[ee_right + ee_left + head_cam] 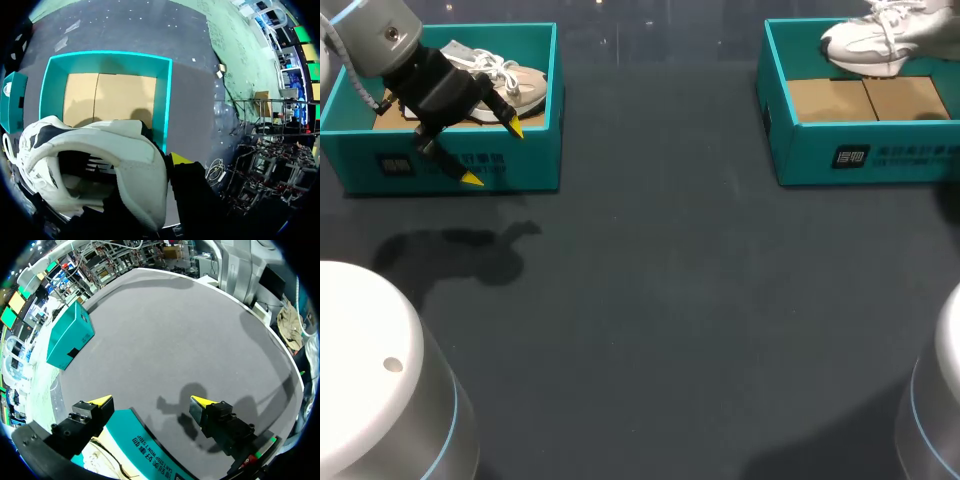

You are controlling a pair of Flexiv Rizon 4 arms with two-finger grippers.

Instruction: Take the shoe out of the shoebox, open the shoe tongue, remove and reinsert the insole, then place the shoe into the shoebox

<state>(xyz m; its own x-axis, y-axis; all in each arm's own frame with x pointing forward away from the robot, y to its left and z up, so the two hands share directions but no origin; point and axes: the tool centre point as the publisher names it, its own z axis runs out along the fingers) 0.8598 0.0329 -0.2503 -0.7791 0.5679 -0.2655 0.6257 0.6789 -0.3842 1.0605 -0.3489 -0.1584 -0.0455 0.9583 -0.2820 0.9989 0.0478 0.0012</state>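
L jaws are held apart over L box (535,160), beige shoe (525,85) seen inside. R jaws are clamped on white shoe (865,45) above R box (800,155).

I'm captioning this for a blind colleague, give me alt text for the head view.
The open left gripper hangs over the front wall of a teal shoebox holding a pale shoe. Across the dark table, a second teal shoebox shows its cardboard floor, with a white shoe over its far rim.
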